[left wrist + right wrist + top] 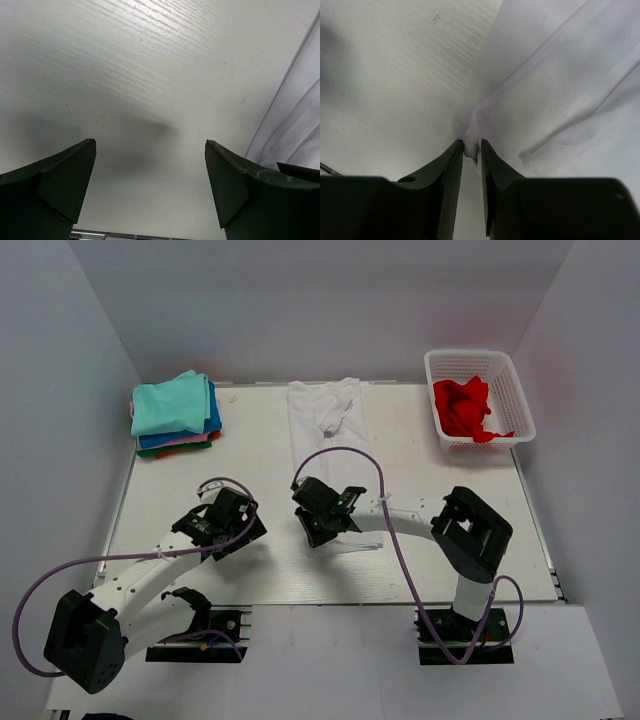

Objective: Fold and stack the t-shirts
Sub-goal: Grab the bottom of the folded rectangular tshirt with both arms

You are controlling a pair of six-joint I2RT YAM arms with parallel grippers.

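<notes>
The white t-shirt (327, 420) lies as a long narrow strip down the middle of the table. My right gripper (316, 525) is at its near end, closing on a pinch of the white t-shirt (555, 90) at its left edge. My left gripper (207, 527) is open and empty, low over bare table to the left of the shirt, whose edge shows at the right of the left wrist view (295, 130). A red t-shirt (465, 407) lies crumpled in the basket. A folded stack with a teal t-shirt (172, 405) on top sits at the back left.
The white lattice basket (510, 390) stands at the back right. The folded stack has blue, pink and green layers (180, 446) under the teal one. White walls close in the table at the back and sides.
</notes>
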